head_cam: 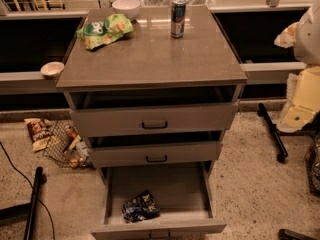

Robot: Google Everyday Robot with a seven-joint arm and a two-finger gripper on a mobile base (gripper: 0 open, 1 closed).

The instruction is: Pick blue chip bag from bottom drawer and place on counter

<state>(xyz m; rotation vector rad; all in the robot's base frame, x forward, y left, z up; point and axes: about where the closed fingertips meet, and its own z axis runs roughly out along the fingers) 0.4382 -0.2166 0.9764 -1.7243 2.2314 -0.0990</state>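
Note:
The blue chip bag [140, 206] lies crumpled on the floor of the bottom drawer [160, 228], near its front left. That drawer is pulled fully out. The counter [150, 56] is the glossy grey-brown top of the cabinet. My gripper [300, 104] is the pale arm end at the right edge of the view. It hangs beside the cabinet above the height of the counter, well above and to the right of the bag, touching nothing.
On the counter are a light green bag [104, 30], a white bowl [126, 6] and a can [178, 18]. The two upper drawers [154, 121] stand slightly open. A brown snack bag [37, 131] and a wire basket [67, 144] lie on the floor at left. Black stand legs [272, 131] are at right.

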